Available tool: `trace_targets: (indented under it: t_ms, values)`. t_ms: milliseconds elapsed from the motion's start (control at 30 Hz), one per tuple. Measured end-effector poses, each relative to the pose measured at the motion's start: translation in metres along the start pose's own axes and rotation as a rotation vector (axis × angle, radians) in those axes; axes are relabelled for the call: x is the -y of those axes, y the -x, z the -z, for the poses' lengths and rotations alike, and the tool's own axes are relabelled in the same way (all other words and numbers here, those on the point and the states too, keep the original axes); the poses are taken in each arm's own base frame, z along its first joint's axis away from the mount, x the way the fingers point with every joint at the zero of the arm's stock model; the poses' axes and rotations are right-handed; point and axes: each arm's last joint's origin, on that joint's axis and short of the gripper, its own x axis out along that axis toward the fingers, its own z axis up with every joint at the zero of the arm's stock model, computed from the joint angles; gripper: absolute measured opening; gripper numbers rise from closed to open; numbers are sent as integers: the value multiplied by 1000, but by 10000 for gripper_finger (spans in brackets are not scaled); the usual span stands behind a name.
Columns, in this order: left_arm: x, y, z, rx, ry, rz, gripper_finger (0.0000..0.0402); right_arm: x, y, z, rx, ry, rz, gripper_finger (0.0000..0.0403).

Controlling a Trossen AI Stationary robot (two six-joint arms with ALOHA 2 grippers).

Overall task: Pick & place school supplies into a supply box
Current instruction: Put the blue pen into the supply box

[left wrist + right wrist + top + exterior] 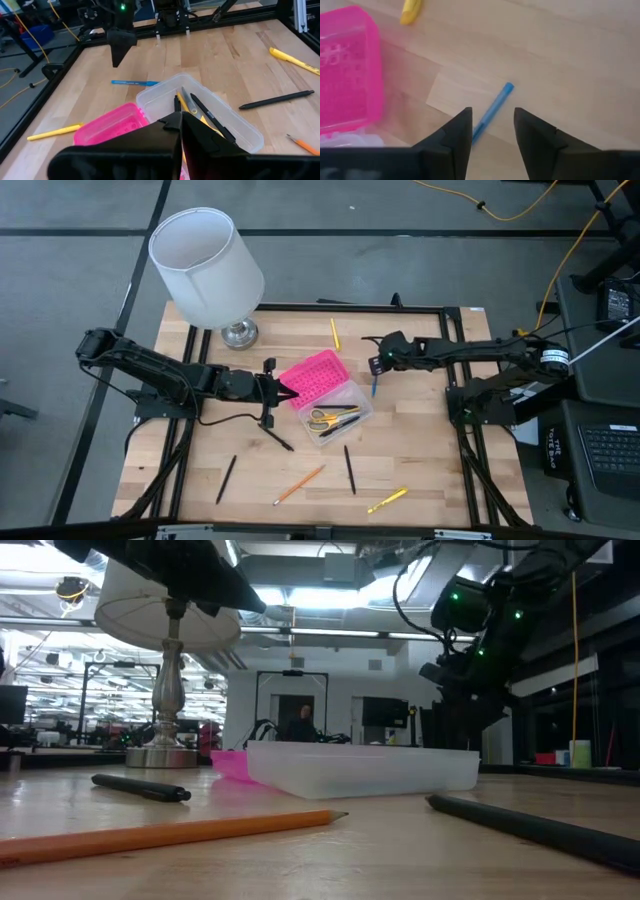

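I see my right gripper part open above the blue pen — nothing held; my left gripper sits closed well above the supply box lid.

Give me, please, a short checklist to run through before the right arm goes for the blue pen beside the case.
1. Right end effector open: ok.
2. Blue pen lined up in the gap between its fingers: ok.
3. Blue pen lying free on the table, apart from the pink lid: ok.
4. Clear base uncovered, lid folded back: ok.
5. Left end effector shut well above the lid, not gripping it: ok.
6. Room left in the base beside the scissors: ok.
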Motion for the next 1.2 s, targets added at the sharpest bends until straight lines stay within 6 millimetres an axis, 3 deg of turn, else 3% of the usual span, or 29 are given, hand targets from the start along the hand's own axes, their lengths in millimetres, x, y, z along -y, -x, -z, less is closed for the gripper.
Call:
trace_targets:
  t_ms: [233, 500, 700, 1200]
  values:
    - [0, 0, 0, 0, 0, 0, 6, 8, -9, 10, 5, -54, -11, 148]
    - [0, 0, 0, 0, -1, 0, 6, 2, -13, 18, -5, -68, -46, 148]
    - [0, 0, 0, 0, -1, -1, 6, -2, -30, 25, -84, -63, -32, 148]
    - [0, 0, 0, 1, -2, -2, 6, -16, -59, 8, -224, -12, 157, 148]
